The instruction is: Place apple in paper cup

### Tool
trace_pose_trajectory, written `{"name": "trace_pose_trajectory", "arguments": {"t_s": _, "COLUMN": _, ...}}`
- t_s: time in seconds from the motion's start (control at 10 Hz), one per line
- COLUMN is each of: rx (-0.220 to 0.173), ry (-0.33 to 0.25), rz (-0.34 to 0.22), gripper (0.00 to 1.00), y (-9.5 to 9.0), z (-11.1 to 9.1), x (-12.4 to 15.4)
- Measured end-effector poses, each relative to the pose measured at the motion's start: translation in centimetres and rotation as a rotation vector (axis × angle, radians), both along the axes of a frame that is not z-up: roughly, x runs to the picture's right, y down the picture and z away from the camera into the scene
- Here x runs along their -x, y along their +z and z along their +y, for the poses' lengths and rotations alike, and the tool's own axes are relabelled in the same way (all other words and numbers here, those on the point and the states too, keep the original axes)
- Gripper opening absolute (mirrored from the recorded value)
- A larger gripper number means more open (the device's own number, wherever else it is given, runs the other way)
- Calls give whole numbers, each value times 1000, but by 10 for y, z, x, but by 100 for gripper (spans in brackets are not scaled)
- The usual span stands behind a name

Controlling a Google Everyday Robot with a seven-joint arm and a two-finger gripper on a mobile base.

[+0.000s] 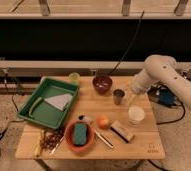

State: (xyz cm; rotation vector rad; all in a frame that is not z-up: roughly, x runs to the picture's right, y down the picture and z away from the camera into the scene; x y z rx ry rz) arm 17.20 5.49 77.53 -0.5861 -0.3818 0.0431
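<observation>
A wooden table (144, 142) with lots of things on it. Near the front, about in the middle: the apple (103, 122), small, round and orange-red, lying right on the wood. Not in any cup. To the right of the apple, close by but not touching: the paper cup (136, 114), white and short, standing up with its wide round mouth facing the top. In front of those two and between them, a small tan block (121, 131), lying slanted.

Coming in from the right, a big white arm (164, 75), bent down toward the table. At its tip, the gripper (132, 99), hanging on the far side of the paper cup and just to the right of a little dark metal cup (118, 96). Claw spread wide, with nothing in it. Well apart from the apple.

Farther back, near the middle: a dark red bowl (102, 83). Left of that, at the far edge, a small yellow-green cup (74, 78). On the left side, a big green tray (49, 119) with a pale sheet (59, 101) lying inside. Near the front, left of the apple, an orange bowl (68, 141) holding a green sponge (80, 133). Left of the orange bowl, a little brown heap (50, 141), hard to tell what.
</observation>
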Motion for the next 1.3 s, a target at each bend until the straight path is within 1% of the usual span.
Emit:
{"name": "trace_pose_trajectory", "arguments": {"t_s": 0.2, "rx": 32, "ry": -38, "rz": -51, "gripper": 65, "y": 15, "z": 6, "x": 31}}
{"name": "trace_pose_trajectory", "arguments": {"t_s": 0.4, "rx": 61, "ry": -76, "rz": -98, "gripper": 65, "y": 21, "z": 12, "x": 48}}
{"name": "trace_pose_trajectory", "arguments": {"t_s": 0.5, "rx": 74, "ry": -105, "rz": -136, "gripper": 65, "y": 24, "z": 14, "x": 59}}
{"name": "trace_pose_trajectory", "arguments": {"t_s": 0.6, "rx": 82, "ry": -133, "rz": -166, "gripper": 65, "y": 25, "z": 16, "x": 69}}
{"name": "trace_pose_trajectory", "arguments": {"t_s": 0.7, "rx": 86, "ry": -150, "rz": -192, "gripper": 65, "y": 27, "z": 17, "x": 74}}
{"name": "trace_pose_trajectory", "arguments": {"t_s": 0.9, "rx": 114, "ry": -195, "rz": -244, "gripper": 65, "y": 33, "z": 32, "x": 80}}
{"name": "trace_pose_trajectory", "arguments": {"t_s": 1.0, "rx": 117, "ry": -205, "rz": -260, "gripper": 65, "y": 35, "z": 35, "x": 85}}
{"name": "trace_pose_trajectory", "arguments": {"t_s": 1.3, "rx": 160, "ry": -240, "rz": -322, "gripper": 65, "y": 45, "z": 65, "x": 105}}
